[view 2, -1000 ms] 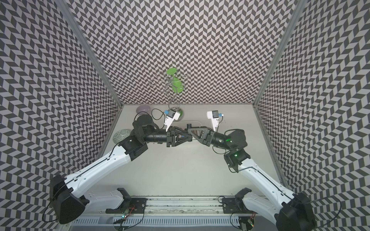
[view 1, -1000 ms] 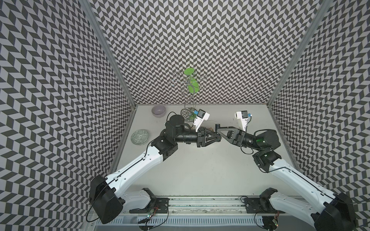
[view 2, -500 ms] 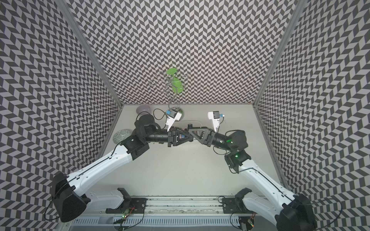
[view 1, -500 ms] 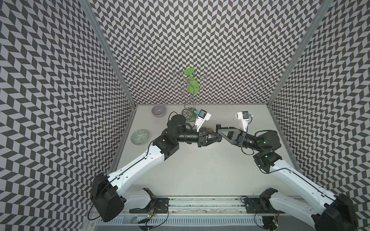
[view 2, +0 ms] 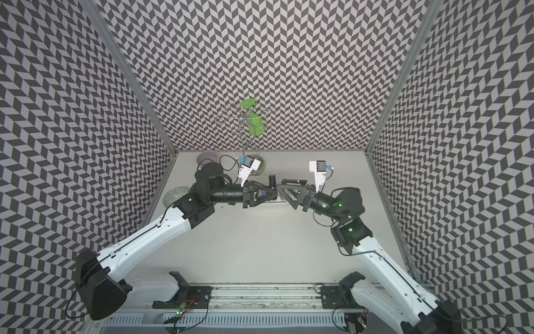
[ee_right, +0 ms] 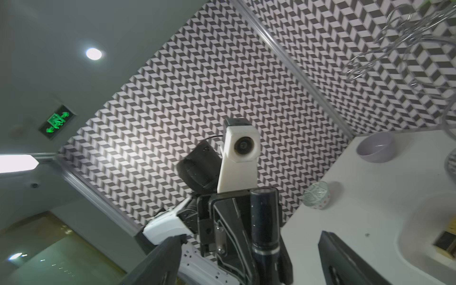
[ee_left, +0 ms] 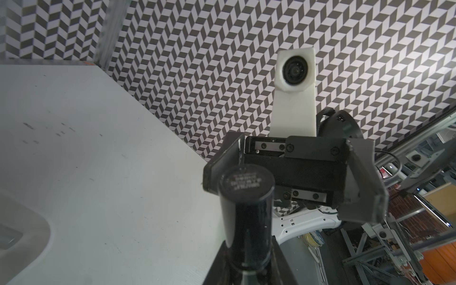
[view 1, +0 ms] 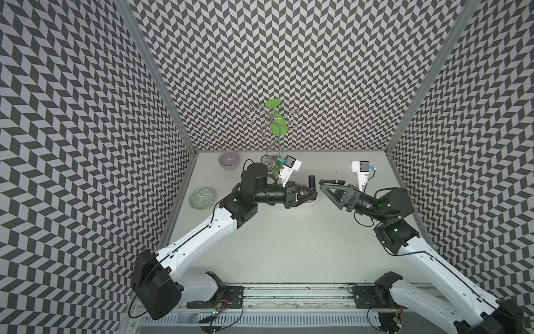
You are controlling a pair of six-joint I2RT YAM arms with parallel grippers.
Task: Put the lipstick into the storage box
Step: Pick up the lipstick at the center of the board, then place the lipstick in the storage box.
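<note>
Right gripper (view 1: 323, 186) springing open, fingers now apart, letting go lipstick (view 1: 311, 181) it was pinching second ago; left gripper (view 1: 313, 193) clamping tighter on lipstick, holding it upright in air beside box (ee_right: 419, 222)

Lilac bowl (view 1: 229, 160), patterned plate (view 1: 201, 197), wire stand (view 1: 271, 127) near back wall.

The lipstick (view 1: 311, 181) is a glossy black cylinder with a thin metal band near its lower end. It stands upright in the air, pinched at its base between the closed fingers of the left gripper (view 1: 314, 193), above the right end of the storage box (ee_right: 414, 222). The box is white, shallow and round-cornered. It sits open on the desk, far and about mid-width.
</note>
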